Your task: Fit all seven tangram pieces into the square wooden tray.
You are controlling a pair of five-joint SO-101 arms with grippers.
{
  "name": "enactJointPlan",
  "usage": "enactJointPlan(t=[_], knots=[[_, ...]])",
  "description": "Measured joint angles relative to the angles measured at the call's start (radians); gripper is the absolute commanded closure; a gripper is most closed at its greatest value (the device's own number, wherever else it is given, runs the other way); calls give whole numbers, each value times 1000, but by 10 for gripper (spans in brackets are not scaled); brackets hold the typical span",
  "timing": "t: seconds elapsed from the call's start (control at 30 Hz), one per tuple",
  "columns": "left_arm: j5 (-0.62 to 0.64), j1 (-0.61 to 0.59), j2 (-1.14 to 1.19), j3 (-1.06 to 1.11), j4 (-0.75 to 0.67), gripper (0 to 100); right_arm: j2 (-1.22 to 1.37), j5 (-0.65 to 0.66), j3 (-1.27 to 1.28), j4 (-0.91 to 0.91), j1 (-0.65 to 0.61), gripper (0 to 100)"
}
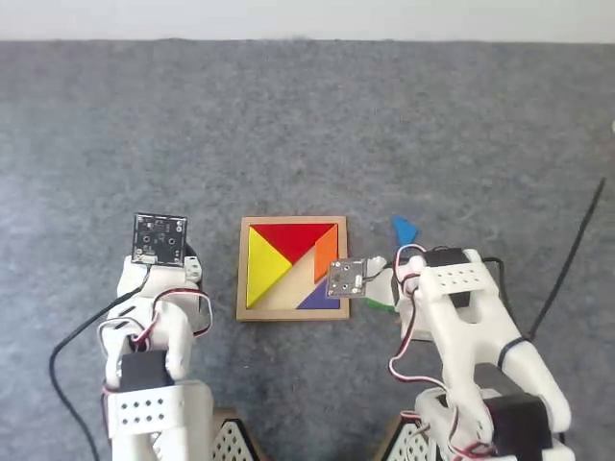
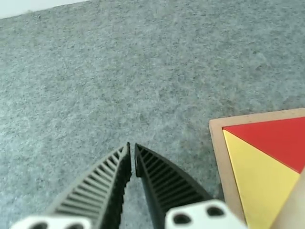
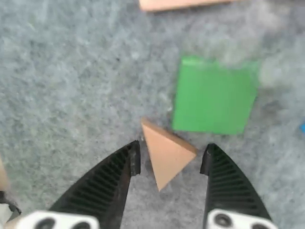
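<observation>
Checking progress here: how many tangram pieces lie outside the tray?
3. A tan triangle inside the open right gripper, a green square just beyond it, and a blue piece on the mat right of the tray. The right arm may hide more.

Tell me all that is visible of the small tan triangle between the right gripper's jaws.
The tan triangle is a small flat piece, looking like bare wood with a thin visible edge. It lies flat on the grey carpet, outside the tray, between the open jaws of the right gripper. The green square is right beside it; contact is unclear.
</observation>
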Motion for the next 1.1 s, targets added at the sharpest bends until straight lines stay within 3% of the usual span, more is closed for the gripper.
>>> enactJointPlan(t=[0.4, 0.6, 1.1], knots=[[-5, 0, -2, 0, 0, 978, 0, 0, 0, 0, 18, 783], [-5, 0, -2, 0, 0, 978, 0, 0, 12, -31, 21, 857], [-6, 0, -2, 0, 0, 978, 0, -5, 15, -40, 23, 862]])
